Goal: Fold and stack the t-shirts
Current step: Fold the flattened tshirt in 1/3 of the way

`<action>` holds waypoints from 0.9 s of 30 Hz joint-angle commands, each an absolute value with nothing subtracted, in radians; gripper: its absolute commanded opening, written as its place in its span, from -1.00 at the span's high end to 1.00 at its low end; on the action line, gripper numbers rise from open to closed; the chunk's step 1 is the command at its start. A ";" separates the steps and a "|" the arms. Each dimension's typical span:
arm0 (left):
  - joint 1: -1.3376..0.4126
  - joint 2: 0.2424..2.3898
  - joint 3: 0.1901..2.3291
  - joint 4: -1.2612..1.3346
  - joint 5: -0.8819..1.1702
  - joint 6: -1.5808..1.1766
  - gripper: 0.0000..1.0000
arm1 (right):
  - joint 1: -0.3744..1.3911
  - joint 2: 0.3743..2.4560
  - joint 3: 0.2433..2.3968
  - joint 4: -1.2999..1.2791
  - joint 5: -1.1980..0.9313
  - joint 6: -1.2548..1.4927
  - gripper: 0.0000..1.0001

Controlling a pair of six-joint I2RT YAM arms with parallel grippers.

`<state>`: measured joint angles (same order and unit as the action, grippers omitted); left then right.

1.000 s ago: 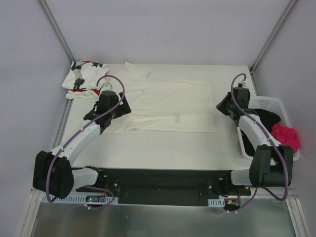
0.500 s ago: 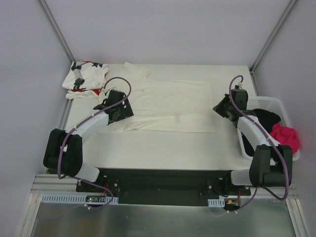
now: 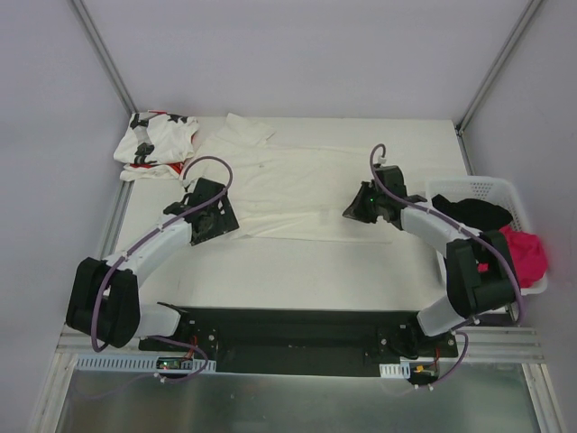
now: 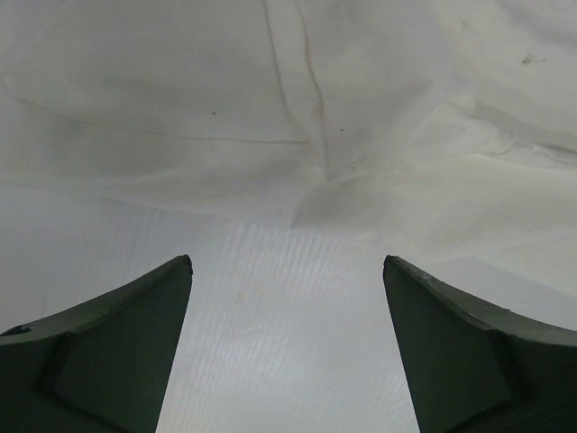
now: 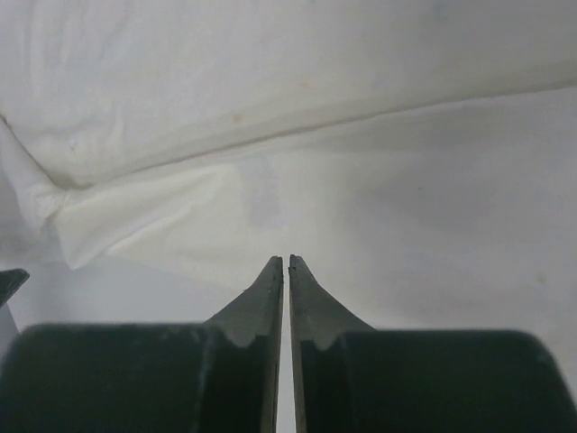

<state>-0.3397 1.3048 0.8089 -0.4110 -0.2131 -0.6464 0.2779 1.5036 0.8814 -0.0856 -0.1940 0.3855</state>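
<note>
While the cream-white t-shirt [image 3: 306, 194] is lying spread out flat across the middle of the table [image 3: 297, 271], toward its far edge, nothing is showing as a finished fold or a stack, so the task is looking to be in its early part. One sleeve is sticking out toward the far edge, and a few folds of cloth are lying toward the shirt's near-left corner. The star-print t-shirt [image 3: 153, 144] is sitting crumpled in the table's far-left corner, well apart from both arms and not laid out.

The left gripper [image 4: 287, 263] is hovering at the cream shirt's near-left corner with its jaws spread wide and nothing between them; bare table is showing in the gap and the cloth edge is lying just beyond. The right gripper [image 5: 287, 262] is moving through the air by the near-right corner with its jaws pressed together, and no cloth is visibly caught in them.

By my reckoning, both shirts are waiting to be folded, and then one has to go on top of the other.

Counting: two t-shirts are lying on the table, one white plastic basket [image 3: 487, 188] is standing at the right edge, and inside it two bundles are showing, a black cloth [image 3: 478, 212] and a pink cloth [image 3: 523, 251]; whether those are shirts I cannot tell.
</note>
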 commanded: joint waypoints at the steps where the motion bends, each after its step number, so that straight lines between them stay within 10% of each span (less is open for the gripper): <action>1: -0.351 1.328 0.825 -0.443 -0.239 -0.657 -0.73 | 0.382 1.575 0.956 -0.046 -0.276 0.443 0.82; 27: -0.350 1.467 1.077 -0.440 -0.336 -0.477 -0.76 | 0.423 1.851 1.062 -0.052 -0.281 0.515 0.71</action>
